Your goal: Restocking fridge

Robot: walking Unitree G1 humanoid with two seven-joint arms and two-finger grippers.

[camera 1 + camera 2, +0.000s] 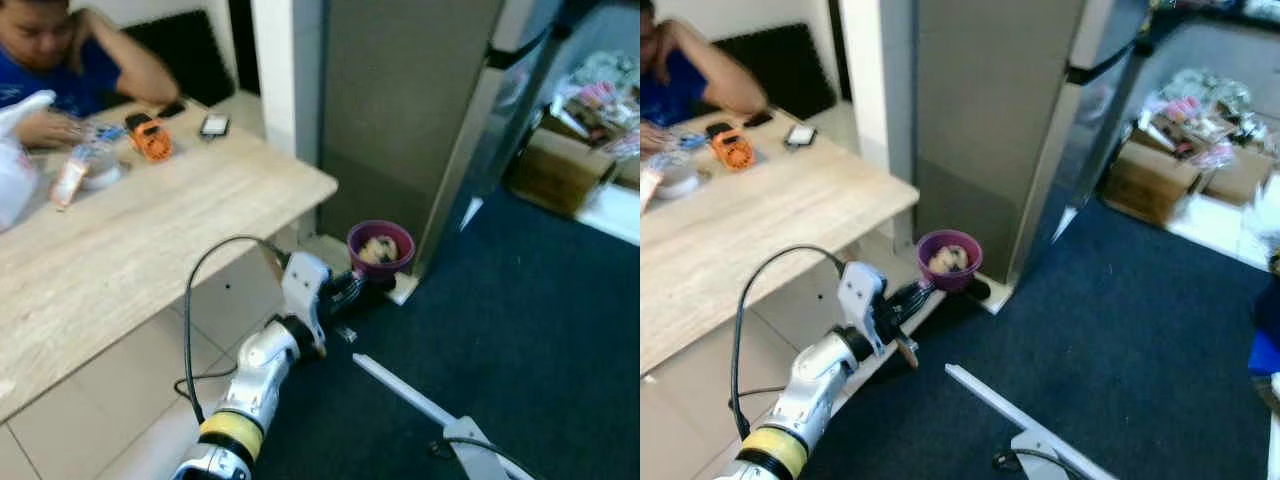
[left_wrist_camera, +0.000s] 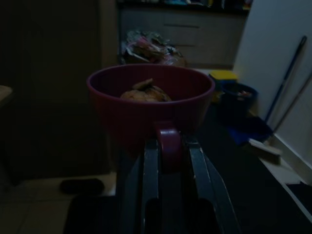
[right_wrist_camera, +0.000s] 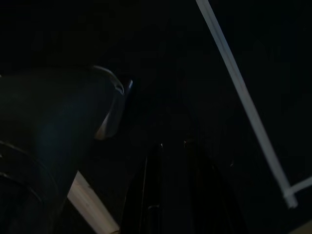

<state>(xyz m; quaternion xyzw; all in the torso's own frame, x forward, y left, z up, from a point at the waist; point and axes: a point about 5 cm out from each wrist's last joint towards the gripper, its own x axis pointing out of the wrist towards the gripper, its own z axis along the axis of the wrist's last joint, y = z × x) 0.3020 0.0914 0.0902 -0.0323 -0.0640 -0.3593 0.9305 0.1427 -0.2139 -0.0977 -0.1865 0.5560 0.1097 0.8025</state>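
Note:
My left gripper (image 1: 366, 285) is shut on the handle of a purple bowl (image 1: 380, 245) and holds it out just above table height. The bowl (image 2: 151, 97) sits upright with pieces of pale brown food inside. The gripper's fingers (image 2: 150, 170) clamp the handle from both sides. Right behind the bowl stands the tall grey fridge (image 1: 410, 100), with a dark handle near its top right. My right arm (image 1: 465, 440) is moving at the bottom edge, and its wrist view is very dark.
A light wooden table (image 1: 150, 230) runs along my left, with a person seated at its far end, an orange object (image 1: 150, 138) and a phone (image 1: 214, 125). Dark blue carpet (image 1: 520, 320) lies to the right. A cardboard box (image 1: 558, 168) with clutter stands far right. A white strip (image 1: 400, 390) lies on the carpet.

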